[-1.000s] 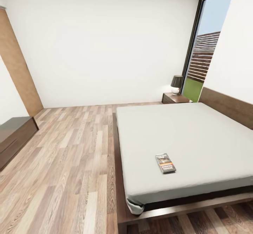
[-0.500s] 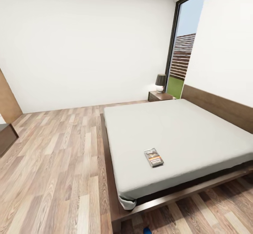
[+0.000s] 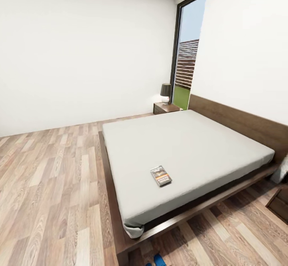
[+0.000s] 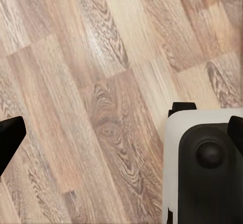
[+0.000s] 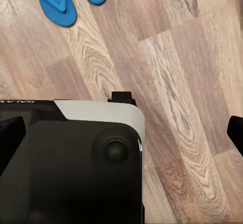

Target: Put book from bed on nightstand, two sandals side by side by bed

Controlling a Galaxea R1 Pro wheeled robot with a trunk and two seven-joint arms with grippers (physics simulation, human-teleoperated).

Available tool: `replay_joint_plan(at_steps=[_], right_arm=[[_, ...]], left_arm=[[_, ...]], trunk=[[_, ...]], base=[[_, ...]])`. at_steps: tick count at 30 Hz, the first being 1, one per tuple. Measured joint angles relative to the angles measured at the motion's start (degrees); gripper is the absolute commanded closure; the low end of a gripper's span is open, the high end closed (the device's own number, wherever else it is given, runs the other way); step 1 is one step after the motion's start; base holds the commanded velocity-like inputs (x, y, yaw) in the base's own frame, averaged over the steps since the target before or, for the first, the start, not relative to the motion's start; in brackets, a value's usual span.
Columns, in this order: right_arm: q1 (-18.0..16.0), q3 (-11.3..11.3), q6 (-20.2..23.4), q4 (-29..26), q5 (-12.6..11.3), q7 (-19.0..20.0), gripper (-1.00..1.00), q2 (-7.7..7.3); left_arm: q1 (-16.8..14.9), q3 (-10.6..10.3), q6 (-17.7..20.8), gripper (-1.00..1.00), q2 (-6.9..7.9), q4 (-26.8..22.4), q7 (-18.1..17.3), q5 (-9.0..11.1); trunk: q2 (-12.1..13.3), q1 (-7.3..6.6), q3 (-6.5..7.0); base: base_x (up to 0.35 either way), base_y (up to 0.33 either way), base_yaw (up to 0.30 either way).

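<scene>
Your head view cuts both sandals (image 3: 159, 260) at its bottom edge, and the near nightstand (image 3: 279, 205) at the right edge. The book (image 3: 161, 176) cover's lettering is too small to read.

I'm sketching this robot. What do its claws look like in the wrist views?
Little shows: the left claw and the right claw each have plain matte black fingertips, with no cables or markings visible on them.
</scene>
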Motion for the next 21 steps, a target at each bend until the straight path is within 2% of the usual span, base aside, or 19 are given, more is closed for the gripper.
replay_joint_plan(at_steps=[21], right_arm=[[0.00,-0.01,0.00,0.00,0.01,0.00,-1.00,-0.07]], left_arm=[[0.00,-0.03,0.00,-1.00,0.00,0.00,0.00,0.00]], trunk=[[0.00,0.00,0.00]], base=[[-0.001,0.001,-0.275]])
